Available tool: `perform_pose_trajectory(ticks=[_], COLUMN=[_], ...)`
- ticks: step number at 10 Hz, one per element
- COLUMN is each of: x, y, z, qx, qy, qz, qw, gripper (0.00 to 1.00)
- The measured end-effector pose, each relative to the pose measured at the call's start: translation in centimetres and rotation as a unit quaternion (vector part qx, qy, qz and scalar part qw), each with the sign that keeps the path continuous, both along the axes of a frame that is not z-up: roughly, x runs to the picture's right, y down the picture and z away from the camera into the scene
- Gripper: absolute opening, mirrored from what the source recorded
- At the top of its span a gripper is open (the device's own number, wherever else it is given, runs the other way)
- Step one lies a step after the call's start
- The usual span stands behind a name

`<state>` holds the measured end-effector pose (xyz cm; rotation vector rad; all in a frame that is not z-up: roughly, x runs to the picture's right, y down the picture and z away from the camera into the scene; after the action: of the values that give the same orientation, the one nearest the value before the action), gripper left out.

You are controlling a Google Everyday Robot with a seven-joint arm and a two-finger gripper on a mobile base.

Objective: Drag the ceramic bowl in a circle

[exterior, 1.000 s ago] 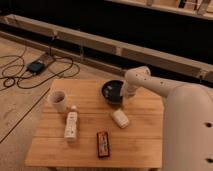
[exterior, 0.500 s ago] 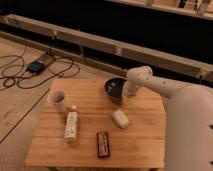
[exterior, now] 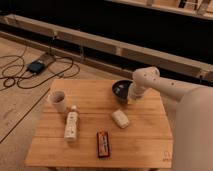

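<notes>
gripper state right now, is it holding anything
Gripper: down at the right rim of the ceramic bowl; it is closed; whether it is gripping the bowl cannot be told.

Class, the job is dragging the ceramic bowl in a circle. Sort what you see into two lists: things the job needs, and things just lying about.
Job: bowl, dark, near the table's far edge; gripper, at the bowl's right rim.
Lying about: mug; bottle, on its side; snack bar; small white object; dark device on the floor.
</notes>
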<state>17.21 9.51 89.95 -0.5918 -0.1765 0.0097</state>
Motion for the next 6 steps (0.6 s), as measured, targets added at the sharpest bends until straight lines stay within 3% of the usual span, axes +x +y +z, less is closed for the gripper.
perform_pose_trajectory(ticks=[3,5,6], x=[2.0,1.9,0.4], y=[2.0,2.9,3.9], z=[-0.5,-1.0,-2.1], qx=[-0.026,-0.036,-0.046], qy=[0.019,0.018,0.003], qz=[0.014,0.016,0.018], qw=[0.9994,0.9991,0.9988], gripper=[0.00,0.00,0.00])
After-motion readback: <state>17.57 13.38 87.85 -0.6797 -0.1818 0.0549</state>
